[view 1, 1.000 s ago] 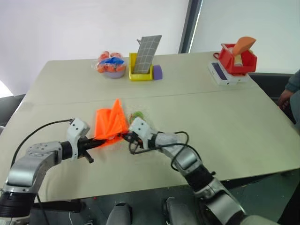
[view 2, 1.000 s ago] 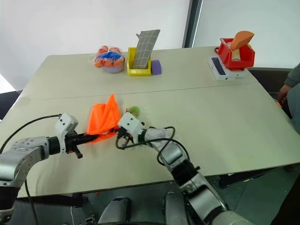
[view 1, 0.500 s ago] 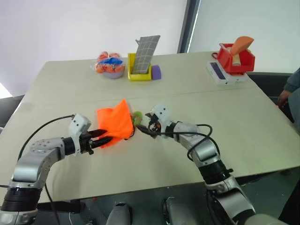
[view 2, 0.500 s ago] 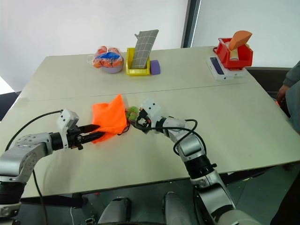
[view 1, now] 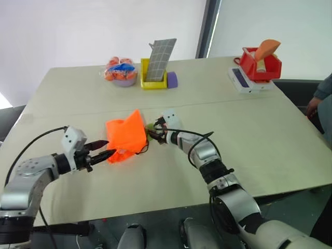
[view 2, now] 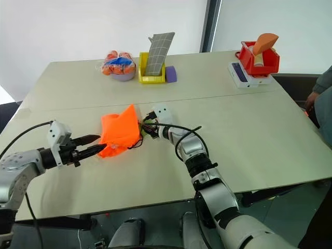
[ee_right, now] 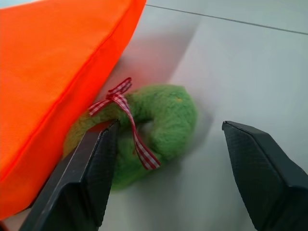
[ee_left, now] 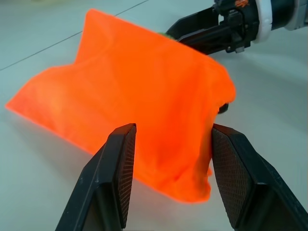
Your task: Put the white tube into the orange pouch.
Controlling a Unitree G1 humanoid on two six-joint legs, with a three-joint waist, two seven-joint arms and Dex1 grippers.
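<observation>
Orange pouch (view 1: 125, 135) lies slumped at mid-table, white tube not to be seen.

The left gripper (ee_left: 168, 159) stands with fingers apart, empty, at the pouch's near corner; the right gripper (ee_right: 168, 178), likewise spread and empty, faces the green fuzzy ring (ee_right: 154, 130) beside it. Whether the tube is already inside cannot be told; judging by both empty grippers, it may be.

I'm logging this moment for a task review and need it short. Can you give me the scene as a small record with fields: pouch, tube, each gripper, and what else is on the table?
pouch: orange pouch lying on the table, between both grippers
tube: not visible
left gripper: open, jaws either side of the pouch's end
right gripper: open, at the green fuzzy ring
far edge: bag of orange balls, yellow holder, red bin
</observation>
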